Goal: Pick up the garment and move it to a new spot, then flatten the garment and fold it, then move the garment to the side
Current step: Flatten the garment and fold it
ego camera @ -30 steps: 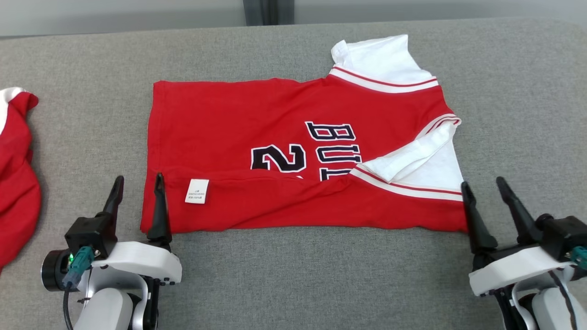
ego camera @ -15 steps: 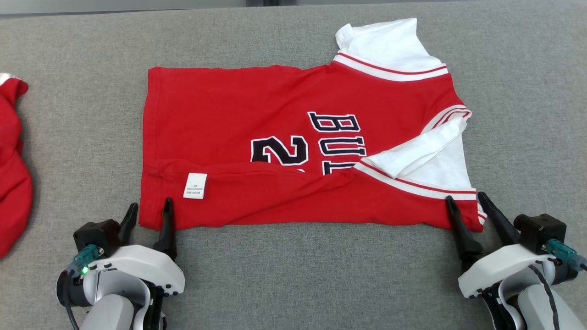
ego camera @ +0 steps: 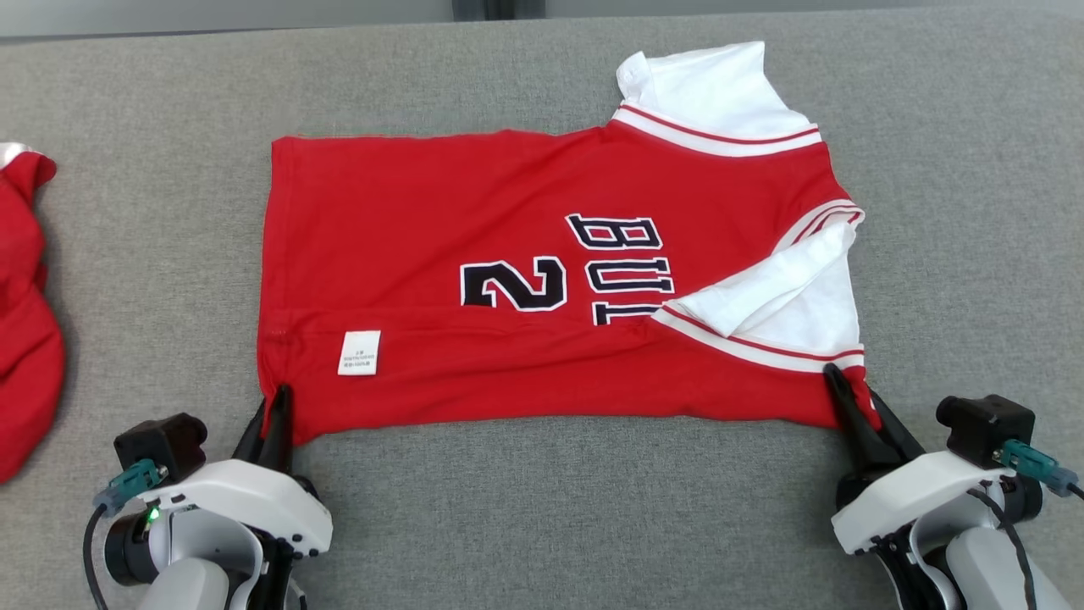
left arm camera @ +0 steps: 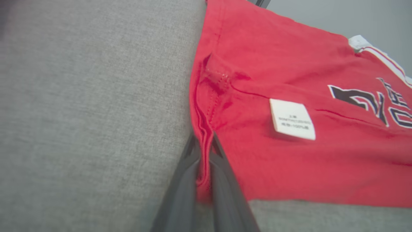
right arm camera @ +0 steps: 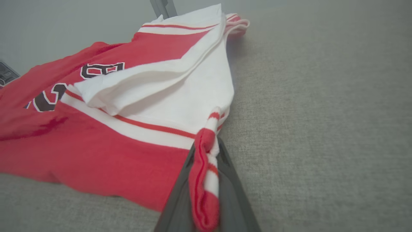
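Looking down with you now, the grey woven surface (ego camera: 542,508) takes up nearly everything, flat and coarse-grained, with its far edge running along the top of the head view. You have bare cloth in a broad band off the robot's right, a band along the near side between the two arms, and a narrower lane on the left. The garment (ego camera: 474,212) lies mid-surface, a soft red knit jersey spread almost flat. Its long axis runs left to right across the head view, with the straight hem at the robot's left and the shoulders at its right. Its near long edge is folded over toward the middle, and the dark printed number and letters read sideways. A second red garment (ego camera: 25,322) is bunched at the left border, well apart from the hem. A white sleeve (ego camera: 720,93) with red-striped trim sticks out at the far right corner, and another lies creased on the near right. Your left gripper (ego camera: 273,398) has its dark fingers pressed together on the near hem corner, red cloth pinched between them. Your right gripper (ego camera: 849,385) is likewise clamped on the near shoulder corner, striped trim rolled up in its bite. A small white label (ego camera: 359,352) lies flat on the folded strip, near the left fingers.
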Available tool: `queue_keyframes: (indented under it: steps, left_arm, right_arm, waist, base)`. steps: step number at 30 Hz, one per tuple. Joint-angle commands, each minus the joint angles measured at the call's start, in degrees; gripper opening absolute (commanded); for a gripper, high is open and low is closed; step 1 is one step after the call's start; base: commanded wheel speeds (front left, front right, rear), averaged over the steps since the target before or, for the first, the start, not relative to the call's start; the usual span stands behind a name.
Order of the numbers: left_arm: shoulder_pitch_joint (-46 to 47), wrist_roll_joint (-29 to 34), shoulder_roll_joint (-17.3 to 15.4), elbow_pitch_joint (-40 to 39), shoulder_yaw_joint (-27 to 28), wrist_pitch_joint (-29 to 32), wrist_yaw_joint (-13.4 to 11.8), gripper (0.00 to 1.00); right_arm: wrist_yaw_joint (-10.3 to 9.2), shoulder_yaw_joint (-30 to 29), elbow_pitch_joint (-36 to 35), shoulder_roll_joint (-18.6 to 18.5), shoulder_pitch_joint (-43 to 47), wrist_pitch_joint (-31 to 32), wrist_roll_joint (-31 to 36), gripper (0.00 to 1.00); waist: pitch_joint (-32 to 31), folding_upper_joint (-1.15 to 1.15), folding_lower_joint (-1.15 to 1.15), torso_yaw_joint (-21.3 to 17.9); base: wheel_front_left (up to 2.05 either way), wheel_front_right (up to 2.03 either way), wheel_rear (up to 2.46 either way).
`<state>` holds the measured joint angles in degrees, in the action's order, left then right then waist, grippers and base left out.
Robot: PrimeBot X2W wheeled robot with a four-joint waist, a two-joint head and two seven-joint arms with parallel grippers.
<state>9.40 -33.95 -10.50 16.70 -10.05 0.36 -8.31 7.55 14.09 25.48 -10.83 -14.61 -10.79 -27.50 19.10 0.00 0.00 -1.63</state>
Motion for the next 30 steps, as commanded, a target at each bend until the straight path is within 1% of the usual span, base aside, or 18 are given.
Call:
queue_keyframes:
  steps: [1, 5, 10, 11, 15, 17, 19, 20, 21, 22, 26, 30]
  left_arm:
    - [-1.92, -0.48, -0.87, -1.04, 0.22, 0.98, -0.22, 0.00]
    - [-4.38, -0.28, -2.10, -5.97, -0.42, 3.29, -0.73, 0.00]
    - [-8.78, 0.50, -3.67, -12.54, -0.56, 6.23, -3.16, 0.00]
    - [-8.78, 0.50, -3.67, -12.54, -0.56, 6.23, -3.16, 0.00]
    - [-12.26, 0.22, -4.73, -16.95, 0.11, 7.76, -4.92, 0.00]
    - [-13.72, -0.21, -4.32, -18.31, 0.00, 8.38, -5.50, 0.00]
    - [-14.69, -0.36, -4.16, -18.85, -0.47, 9.00, -5.76, 0.00]
    - [-14.59, -0.33, -4.14, -18.78, -0.50, 8.95, -5.91, 0.00]
    - [-14.87, -0.02, -4.26, -18.35, -0.75, 9.46, -6.17, 0.82]
    - [-15.04, 0.08, -4.17, -18.27, -0.93, 9.45, -6.37, 1.00]
    - [-14.12, 0.49, -3.41, -18.98, 0.11, 6.85, -7.10, 1.00]
    - [-12.14, 2.02, -2.97, -21.25, 1.33, 2.53, -7.85, 1.00]
  right_arm:
    - [-0.07, -0.10, -0.97, -1.21, 1.76, 0.52, -0.66, 0.00]
    - [-0.07, -1.77, -5.80, -2.28, 5.28, 2.05, -1.99, 0.00]
    - [-0.06, -4.84, -14.12, -2.17, 12.59, 5.65, -2.14, 0.00]
    - [-0.06, -4.84, -14.12, -2.17, 12.59, 5.65, -2.14, 0.00]
    - [-0.07, -8.51, -20.41, -0.01, 18.58, 8.74, -0.94, 0.00]
    - [-0.06, -9.73, -22.80, 1.60, 20.61, 10.00, 0.15, 0.00]
    - [-0.06, -10.67, -23.57, 2.77, 22.23, 11.93, 1.26, 0.00]
    - [-0.06, -10.85, -23.66, 3.14, 22.61, 12.74, 1.69, 0.82]
    - [-0.06, -11.38, -24.10, 3.58, 22.48, 12.83, 2.05, 1.00]
    - [-0.06, -11.75, -24.15, 3.76, 22.50, 13.16, 2.54, 1.00]
    - [-0.05, -14.07, -24.68, 4.05, 21.88, 12.55, 4.17, 1.00]
    - [-0.05, -16.95, -26.70, 3.78, 19.03, 9.59, 6.56, 1.00]
  waist:
    - [-0.69, 0.00, 0.00, 0.30]
    - [-1.84, 0.00, 0.00, 0.90]
    - [-3.04, 0.00, 0.00, 1.26]
    - [-3.04, 0.00, 0.00, 1.26]
    - [-3.56, 0.00, 0.00, 1.30]
    - [-3.72, 0.00, 0.00, 1.26]
    - [-3.98, 0.00, 0.00, 1.11]
    - [-4.12, 0.00, 0.00, 1.07]
    - [-4.35, 0.00, 0.00, 0.98]
    - [-4.55, 0.00, 0.00, 0.91]
    - [-5.10, 0.00, 0.00, 0.46]
    - [-5.44, 0.00, 0.00, -0.24]
  base:
    - [0.00, 0.00, 0.00]
    - [0.00, 0.00, 0.00]
    - [0.00, 0.00, 0.00]
    - [0.00, 0.00, 0.00]
    - [0.00, 0.00, 0.00]
    - [0.00, 0.00, 0.00]
    - [0.00, 0.00, 0.00]
    - [0.00, 0.00, 0.00]
    - [0.00, 0.00, 0.00]
    - [0.00, 0.00, 0.00]
    - [0.00, 0.00, 0.00]
    - [0.00, 0.00, 0.00]
